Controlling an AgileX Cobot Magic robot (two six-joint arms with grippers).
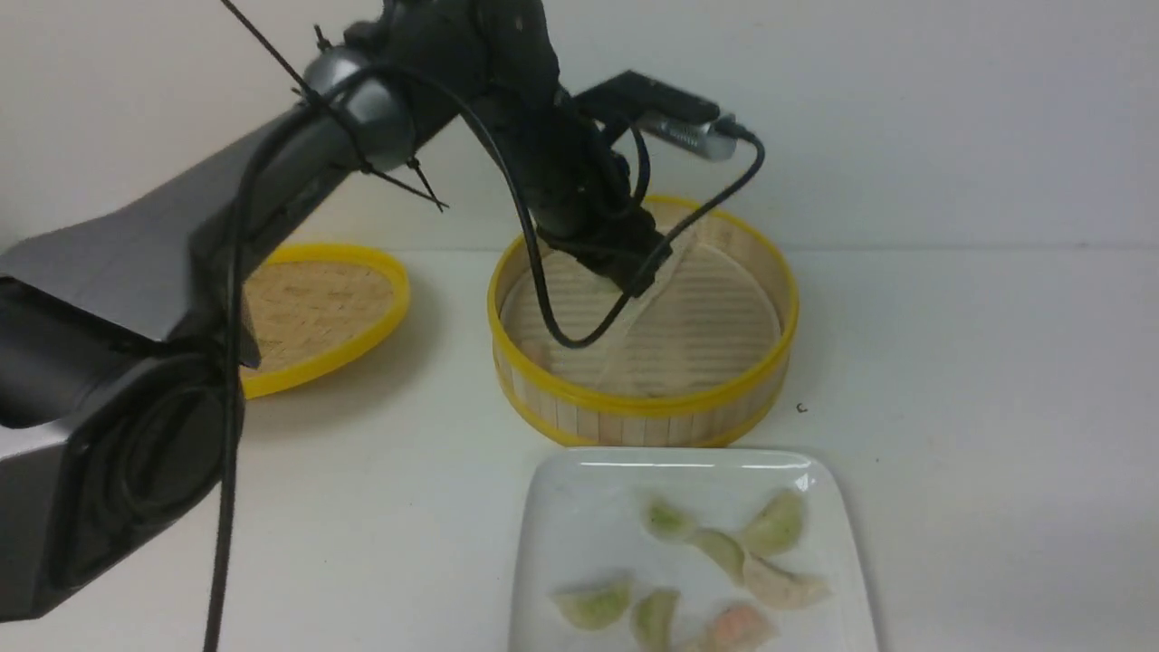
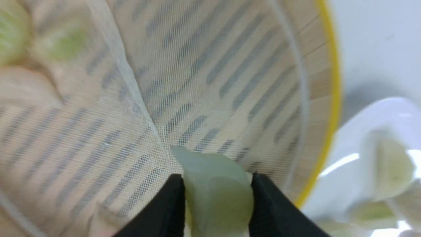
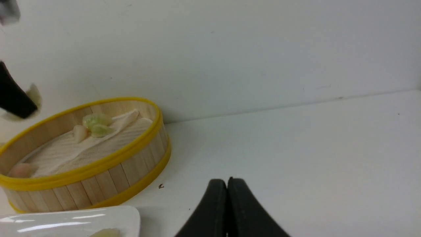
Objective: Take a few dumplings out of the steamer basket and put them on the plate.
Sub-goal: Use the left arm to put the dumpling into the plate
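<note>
My left end effector (image 2: pixel 217 197) pinched a pale green dumpling (image 2: pixel 218 191) between its tips. Both hung above the steamer basket (image 1: pixel 647 407).

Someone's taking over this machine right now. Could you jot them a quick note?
Left fingers: closed on a pale green crescent dumpling, above the round bamboo steamer basket.
Right fingers: shut, nothing held.
Done: several dumplings lie on the glossy white square plate, in front of the basket.
Left: likely set the held one there; more remain in the basket.
</note>
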